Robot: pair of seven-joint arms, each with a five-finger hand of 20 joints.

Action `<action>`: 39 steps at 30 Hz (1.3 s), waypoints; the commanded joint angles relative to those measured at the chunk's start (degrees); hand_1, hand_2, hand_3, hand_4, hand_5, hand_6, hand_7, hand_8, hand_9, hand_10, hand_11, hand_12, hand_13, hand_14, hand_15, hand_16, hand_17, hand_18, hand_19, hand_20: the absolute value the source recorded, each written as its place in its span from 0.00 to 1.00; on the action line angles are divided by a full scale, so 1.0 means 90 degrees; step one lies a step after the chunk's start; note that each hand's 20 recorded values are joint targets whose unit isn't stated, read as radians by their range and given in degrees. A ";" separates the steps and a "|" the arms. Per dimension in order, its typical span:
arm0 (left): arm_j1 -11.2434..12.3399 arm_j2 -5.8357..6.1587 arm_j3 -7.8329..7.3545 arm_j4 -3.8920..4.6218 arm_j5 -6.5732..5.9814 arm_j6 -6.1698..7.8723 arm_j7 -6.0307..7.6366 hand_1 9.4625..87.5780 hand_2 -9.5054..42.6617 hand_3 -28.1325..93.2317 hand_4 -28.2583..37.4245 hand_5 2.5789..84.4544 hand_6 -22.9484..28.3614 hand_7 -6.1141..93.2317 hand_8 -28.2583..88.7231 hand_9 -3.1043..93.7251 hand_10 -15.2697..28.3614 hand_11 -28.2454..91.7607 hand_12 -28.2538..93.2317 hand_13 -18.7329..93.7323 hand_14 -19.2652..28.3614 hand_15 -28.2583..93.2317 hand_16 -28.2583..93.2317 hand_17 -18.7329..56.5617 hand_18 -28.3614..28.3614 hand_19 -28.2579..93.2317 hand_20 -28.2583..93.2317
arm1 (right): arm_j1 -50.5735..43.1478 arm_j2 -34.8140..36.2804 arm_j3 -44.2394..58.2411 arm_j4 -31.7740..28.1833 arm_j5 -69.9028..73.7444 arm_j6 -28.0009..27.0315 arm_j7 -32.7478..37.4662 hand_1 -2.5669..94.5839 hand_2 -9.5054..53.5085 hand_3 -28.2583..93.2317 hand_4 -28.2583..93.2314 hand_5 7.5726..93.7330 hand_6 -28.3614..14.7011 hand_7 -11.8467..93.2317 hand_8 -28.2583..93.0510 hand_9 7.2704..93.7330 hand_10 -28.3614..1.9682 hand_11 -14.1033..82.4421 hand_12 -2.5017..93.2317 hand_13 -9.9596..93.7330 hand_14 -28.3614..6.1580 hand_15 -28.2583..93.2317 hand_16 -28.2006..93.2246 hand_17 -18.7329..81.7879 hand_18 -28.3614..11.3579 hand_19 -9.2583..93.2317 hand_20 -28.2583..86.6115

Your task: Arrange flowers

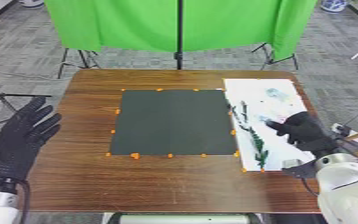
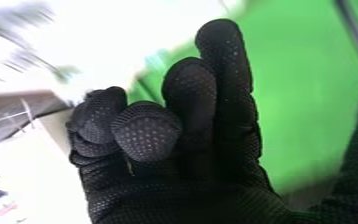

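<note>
"Two hands here, so which one does the work?"

"The right hand (image 1: 304,132), by the look of it. It hangs over the white sheet (image 1: 278,150) on the worktop (image 1: 175,190). The left hand (image 1: 20,137) is well off to its left, fingers straight and spread, nothing in them."

"Is the right hand clamped on a stem?"

"I can't tell. A pale bluish bloom (image 1: 276,94) lies beyond that hand, and a pale patch (image 1: 266,120) sits right beside it, possibly another bloom."

"And the greenery?"

"A dark green sprig (image 1: 258,145) lies on the sheet, just to the right hand's left. The dark mat (image 1: 171,122) is farther left again."

"Which step is this?"

"I'd judge it's choosing or taking up a flower. If nothing is held, the next move calls for a light pinch on one stem, clear of the sprig. If a stem is held, lift it gently and set it where the arrangement begins, perhaps on the mat."

"Count them for me?"

"One sheet, one mat, at least one sprig, at least one bloom. The pieces lie too close for a surer count. Orange markers (image 1: 135,156), more than ten."
</note>
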 commanded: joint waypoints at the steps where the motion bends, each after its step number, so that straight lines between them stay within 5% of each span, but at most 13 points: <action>1: -0.0215 0.0135 0.0116 0.0068 0.0215 -0.0318 -0.0313 0.19 0.02 0.79 0.00 0.33 0.46 0.29 0.15 0.28 0.58 0.40 0.36 0.35 0.69 0.45 0.25 0.12 0.90 0.59 0.28 | 0.1148 0.0499 -0.0631 0.0519 -0.1168 -0.2345 0.0515 0.17 0.00 0.69 0.00 0.78 0.64 0.58 0.09 0.81 0.50 0.75 0.37 0.78 0.43 0.92 0.45 0.54 0.12 1.00 0.60; 8: 0.0134 0.0036 -0.0086 -0.0033 0.0129 -0.0163 -0.0242 0.19 0.02 0.79 0.00 0.33 0.46 0.29 0.15 0.28 0.59 0.40 0.36 0.35 0.70 0.46 0.24 0.12 0.90 0.59 0.28 | 0.1534 0.0733 -0.0997 0.0624 -0.1061 -0.2931 0.0600 0.14 0.01 0.72 0.00 0.79 0.64 0.59 0.09 0.81 0.50 0.75 0.38 0.78 0.43 0.92 0.46 0.54 0.12 1.00 0.61; 17: 0.0116 0.0153 -0.0062 -0.0013 0.0088 -0.0075 -0.0164 0.19 0.02 0.79 0.00 0.33 0.46 0.29 0.15 0.29 0.59 0.41 0.36 0.36 0.70 0.46 0.24 0.12 0.90 0.59 0.28 | 0.1991 0.1243 -0.1516 0.0887 -0.1000 -0.4232 0.0378 0.11 0.03 0.76 0.00 0.79 0.64 0.58 0.09 0.81 0.50 0.75 0.39 0.78 0.44 0.92 0.46 0.55 0.12 1.00 0.61; 25: 0.0101 0.0178 -0.0054 -0.0001 0.0087 -0.0101 -0.0172 0.19 0.03 0.79 0.00 0.33 0.46 0.28 0.15 0.29 0.59 0.41 0.36 0.36 0.70 0.46 0.24 0.12 0.90 0.59 0.28 | 0.2522 0.1340 -0.2511 0.1133 -0.1475 -0.4295 0.0242 0.12 0.04 0.77 0.00 0.81 0.65 0.58 0.09 0.84 0.50 0.75 0.38 0.80 0.45 0.92 0.46 0.58 0.13 1.00 0.63; 37: 0.0081 0.0193 -0.0027 0.0011 0.0105 -0.0106 -0.0259 0.19 0.03 0.80 0.00 0.33 0.46 0.28 0.15 0.29 0.59 0.41 0.36 0.36 0.70 0.46 0.24 0.12 0.90 0.59 0.28 | 0.2396 0.0890 -0.2924 0.1641 -0.0691 -0.4521 0.0875 0.38 0.00 0.92 0.00 0.92 0.73 0.63 0.10 0.95 0.58 0.76 0.40 0.89 0.53 0.93 0.47 0.66 0.15 1.00 0.71; 39: 0.0106 0.0182 -0.0030 0.0009 0.0104 -0.0085 -0.0245 0.19 0.03 0.80 0.00 0.33 0.46 0.28 0.15 0.28 0.59 0.41 0.36 0.36 0.70 0.46 0.24 0.12 0.90 0.59 0.28 | 0.2215 0.0844 -0.2774 0.1599 -0.0750 -0.4470 0.0788 0.39 0.00 0.94 0.01 0.90 0.71 0.66 0.17 0.98 0.61 0.71 0.38 0.90 0.57 0.90 0.47 0.67 0.18 1.00 0.69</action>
